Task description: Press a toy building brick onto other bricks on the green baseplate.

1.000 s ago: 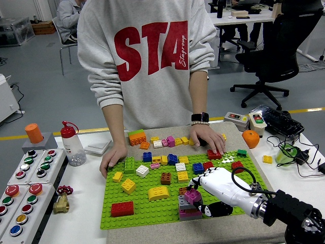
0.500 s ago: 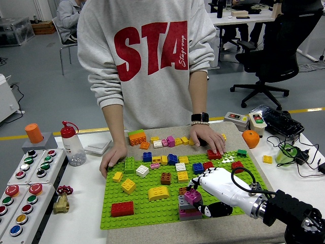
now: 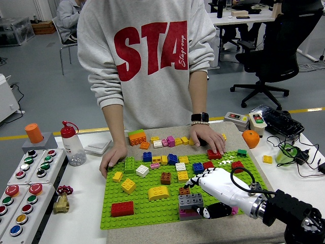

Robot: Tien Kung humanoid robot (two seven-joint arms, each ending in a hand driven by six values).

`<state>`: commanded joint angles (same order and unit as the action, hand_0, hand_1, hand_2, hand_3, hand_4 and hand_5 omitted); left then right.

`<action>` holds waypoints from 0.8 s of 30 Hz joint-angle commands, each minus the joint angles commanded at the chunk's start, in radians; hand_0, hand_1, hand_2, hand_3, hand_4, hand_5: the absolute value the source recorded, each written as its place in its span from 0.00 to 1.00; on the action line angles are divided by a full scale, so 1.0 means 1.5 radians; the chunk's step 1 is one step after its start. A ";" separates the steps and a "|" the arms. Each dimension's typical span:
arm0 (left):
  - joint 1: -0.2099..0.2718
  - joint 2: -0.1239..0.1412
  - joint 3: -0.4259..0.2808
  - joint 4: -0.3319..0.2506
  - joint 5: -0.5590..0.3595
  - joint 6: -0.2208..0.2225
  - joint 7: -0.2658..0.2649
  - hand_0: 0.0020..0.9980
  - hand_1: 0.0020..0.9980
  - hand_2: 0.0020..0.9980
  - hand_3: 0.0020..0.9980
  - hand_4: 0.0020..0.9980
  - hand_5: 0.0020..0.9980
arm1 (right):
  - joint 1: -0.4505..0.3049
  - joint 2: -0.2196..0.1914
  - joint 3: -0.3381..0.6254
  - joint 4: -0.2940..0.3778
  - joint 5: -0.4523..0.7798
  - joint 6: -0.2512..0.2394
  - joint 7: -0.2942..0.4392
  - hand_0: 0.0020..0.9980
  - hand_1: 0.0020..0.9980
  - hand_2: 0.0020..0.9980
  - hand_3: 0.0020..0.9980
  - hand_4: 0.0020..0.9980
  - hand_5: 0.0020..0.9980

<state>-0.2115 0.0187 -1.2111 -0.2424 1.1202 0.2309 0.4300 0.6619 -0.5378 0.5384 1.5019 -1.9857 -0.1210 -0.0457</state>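
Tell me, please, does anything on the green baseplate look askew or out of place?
Mostly tidy. On the green studded baseplate, the white square brick and the yellow square brick sit rotated against the stud grid. The grey brick by the right hand looks square.

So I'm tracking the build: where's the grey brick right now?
In the head view, the grey brick sits near the green baseplate's front edge, right of centre, beside the right hand's fingertips.

White table (image 3: 86, 223), beige mat (image 3: 167, 231), button boxes (image 3: 25, 188), bottle (image 3: 72, 144)
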 joint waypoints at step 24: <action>0.001 0.000 0.000 0.000 -0.001 0.000 0.000 0.63 0.60 0.61 0.40 0.29 0.95 | -0.005 -0.013 0.044 0.012 0.019 -0.024 0.008 0.68 0.67 0.67 0.72 0.68 0.38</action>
<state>-0.2098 0.0187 -1.2113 -0.2421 1.1183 0.2313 0.4295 0.6539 -0.5575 0.6040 1.5200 -1.9566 -0.1577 -0.0344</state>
